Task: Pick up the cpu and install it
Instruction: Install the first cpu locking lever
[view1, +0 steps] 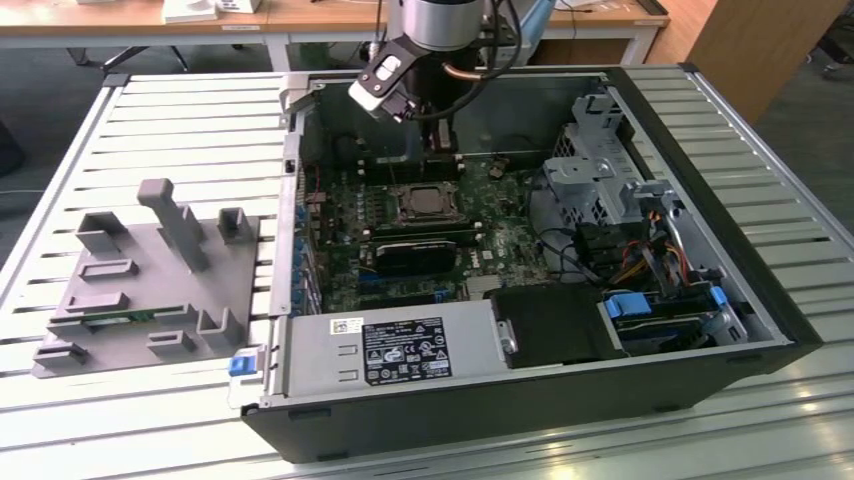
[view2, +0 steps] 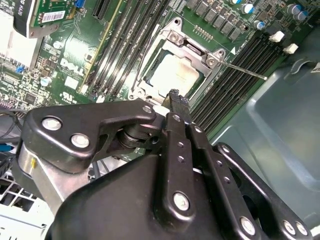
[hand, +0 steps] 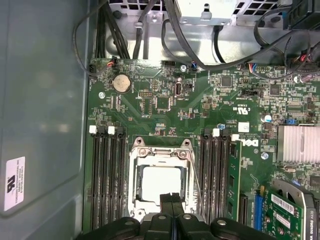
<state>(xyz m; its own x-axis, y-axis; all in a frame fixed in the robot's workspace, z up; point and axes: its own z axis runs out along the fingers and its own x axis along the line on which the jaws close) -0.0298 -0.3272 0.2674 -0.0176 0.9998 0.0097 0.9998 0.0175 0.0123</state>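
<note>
**Chip Seated in Socket, Fingers Pressed Together Above It**

Nearest the wrist cameras, the gripper (hand: 171, 200) hangs with its fingertips closed together and nothing between them, just above the socket's edge. Beyond them the cpu (hand: 161, 181) lies flat in the metal socket frame (hand: 135, 165), shiny top up, between the memory slots (hand: 107, 175). It looks light, stiff and slick, with a fragile underside, so its rim edges would be the place to hold. Being square, it has no long axis. Farther off stands the computer case (view1: 747, 150).
</note>
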